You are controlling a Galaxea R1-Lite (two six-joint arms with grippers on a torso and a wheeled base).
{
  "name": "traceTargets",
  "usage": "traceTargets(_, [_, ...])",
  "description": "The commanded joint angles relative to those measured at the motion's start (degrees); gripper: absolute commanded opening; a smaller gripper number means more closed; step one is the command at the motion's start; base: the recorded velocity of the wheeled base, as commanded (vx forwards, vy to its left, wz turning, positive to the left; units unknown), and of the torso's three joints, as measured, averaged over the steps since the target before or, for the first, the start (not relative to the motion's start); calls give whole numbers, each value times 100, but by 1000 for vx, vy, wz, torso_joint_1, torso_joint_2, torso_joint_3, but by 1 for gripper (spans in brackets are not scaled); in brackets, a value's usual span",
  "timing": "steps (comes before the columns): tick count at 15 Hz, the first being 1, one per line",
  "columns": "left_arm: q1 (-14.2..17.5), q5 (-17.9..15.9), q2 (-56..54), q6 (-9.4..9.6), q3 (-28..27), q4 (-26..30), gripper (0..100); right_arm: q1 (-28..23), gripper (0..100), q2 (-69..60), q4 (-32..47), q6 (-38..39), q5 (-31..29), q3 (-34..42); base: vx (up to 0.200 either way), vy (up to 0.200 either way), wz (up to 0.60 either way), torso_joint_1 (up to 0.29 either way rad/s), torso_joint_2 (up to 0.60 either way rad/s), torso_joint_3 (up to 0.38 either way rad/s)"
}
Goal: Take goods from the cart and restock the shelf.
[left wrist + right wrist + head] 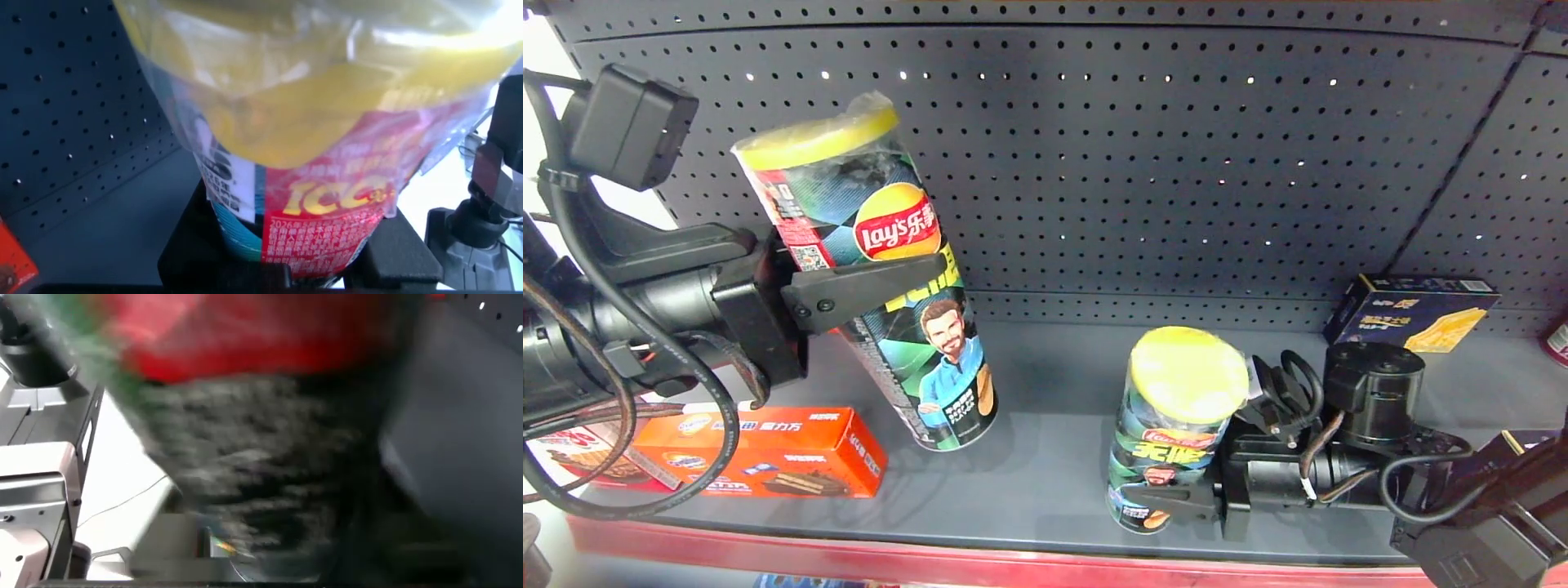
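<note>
My left gripper (870, 286) is shut on a tall chip can (874, 261) with a yellow lid, held tilted above the left part of the grey shelf (1054, 457); its base hangs just over the shelf floor. The same chip can (310, 155) looms close in the left wrist view, between the black fingers (392, 253). My right gripper (1176, 502) is opening around a second chip can (1176, 425) that stands upright on the shelf near its front edge. That can (245, 441) is a blur in the right wrist view.
An orange biscuit box (768, 453) lies at the shelf's front left, beside another red pack (580, 457). A dark blue box (1413, 314) leans at the back right against the pegboard wall (1135, 163). The red shelf lip (931, 559) runs along the front.
</note>
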Motion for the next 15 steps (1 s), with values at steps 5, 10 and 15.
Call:
traceTargets(5, [-7, -1, -192, -10, 204, 1, 0, -485, 100, -768, 38, 3, 0, 553, 0, 0, 0, 0, 0, 0])
traceTargets(10, [-7, -1, -307, -10, 301, 1, 0, -1285, 100, -2016, 108, 29, 27, 1265, 0, 0, 0, 0, 0, 0])
traceTargets(15, [2, 17, -394, -10, 319, 1, 0, -2955, 100, -4486, 952, 715, 9, 1563, 0, 0, 0, 0, 0, 0])
